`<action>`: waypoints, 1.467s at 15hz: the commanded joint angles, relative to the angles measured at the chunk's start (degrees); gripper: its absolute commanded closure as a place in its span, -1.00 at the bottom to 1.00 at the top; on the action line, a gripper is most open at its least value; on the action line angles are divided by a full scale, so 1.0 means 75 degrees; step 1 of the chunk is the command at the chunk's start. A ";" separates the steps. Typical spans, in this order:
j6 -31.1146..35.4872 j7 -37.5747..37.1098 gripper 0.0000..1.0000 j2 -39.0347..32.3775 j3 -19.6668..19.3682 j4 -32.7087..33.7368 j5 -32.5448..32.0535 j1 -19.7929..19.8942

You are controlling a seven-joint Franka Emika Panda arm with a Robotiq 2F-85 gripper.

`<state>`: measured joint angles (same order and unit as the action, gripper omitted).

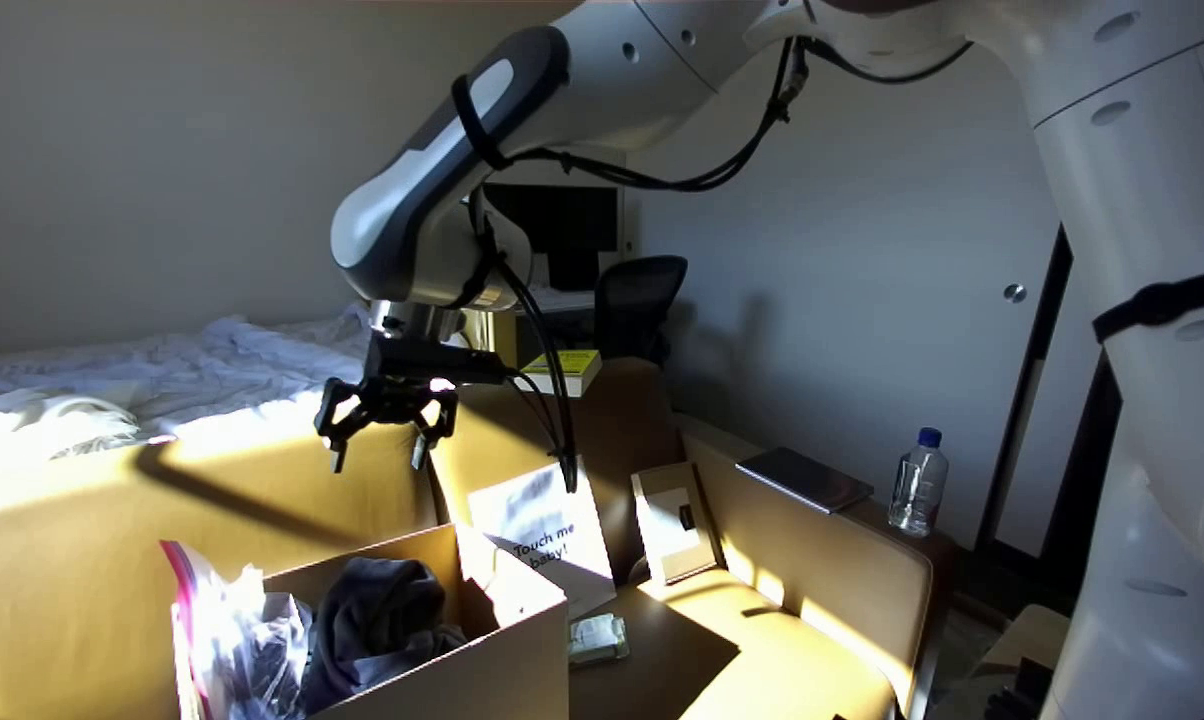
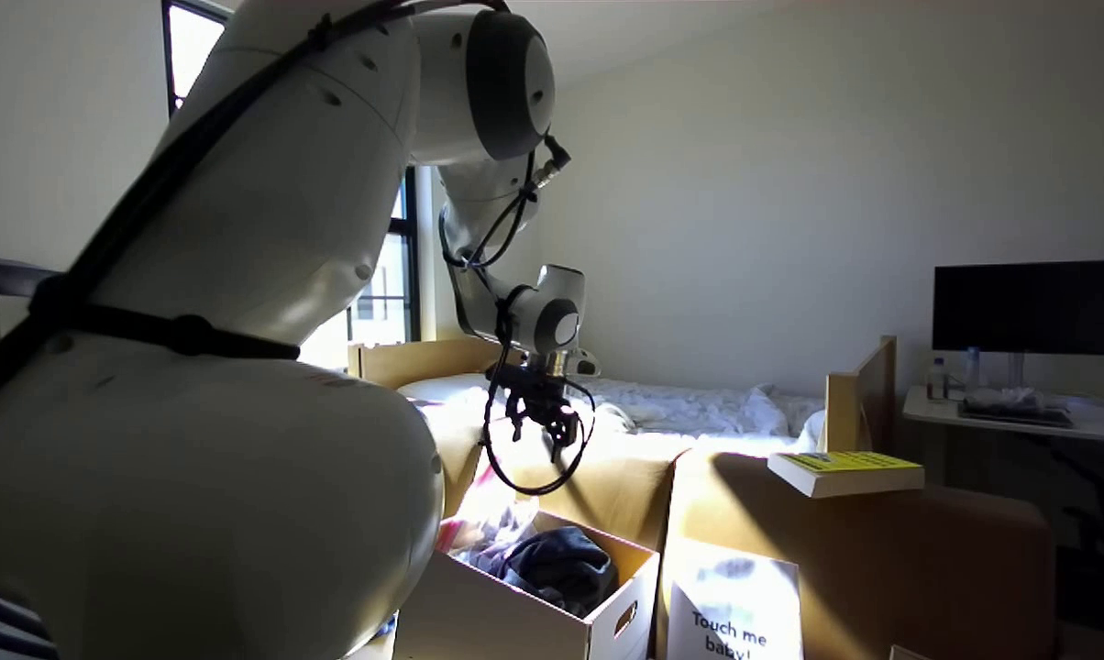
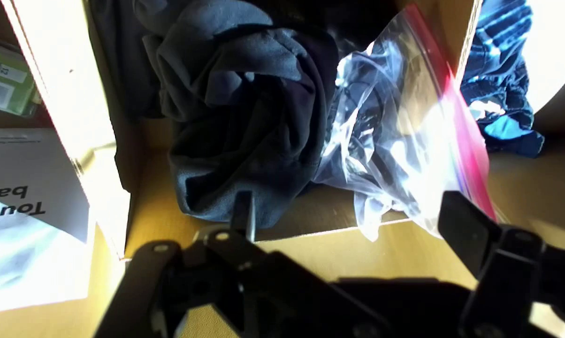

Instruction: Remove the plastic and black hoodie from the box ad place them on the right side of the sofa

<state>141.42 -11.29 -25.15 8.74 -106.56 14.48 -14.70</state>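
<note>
- Two items left to take out: plastic bag (image 3: 381, 136) and dark hoodie (image 3: 245, 108), both inside the box (image 1: 482, 670).
- No placing done yet on the right side of the sofa (image 1: 792, 670).
- Hovering higher than the box, with fingers (image 3: 468, 234) apart and holding nothing.
- Careful at the rim (image 3: 470, 42), crossed by the bag's pink edge (image 3: 473, 148) in the wrist view.
- Probably room to set down between small packet (image 1: 597, 640) and armrest (image 1: 822, 560).

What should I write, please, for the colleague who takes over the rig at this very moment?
Tool: open, holding nothing, raised clear of the box.
Things: the dark hoodie and the plastic bag are side by side in the box; the bag sticks up past its rim.
Done: neither item is out yet.
Left: move both to the right side of the sofa.
</note>
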 commanded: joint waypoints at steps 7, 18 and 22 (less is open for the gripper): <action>-0.4352 -0.2073 -1.00 -0.3545 -0.0868 0.4700 -0.1315 -0.0378; -0.9283 -0.1727 -1.00 -0.7067 -0.0194 0.9289 -0.0890 -0.0322; -0.8637 -0.1603 -1.00 -0.7838 0.0114 1.0261 -0.0375 -0.0419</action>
<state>74.29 -24.53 -79.21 8.25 -36.62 8.86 -17.42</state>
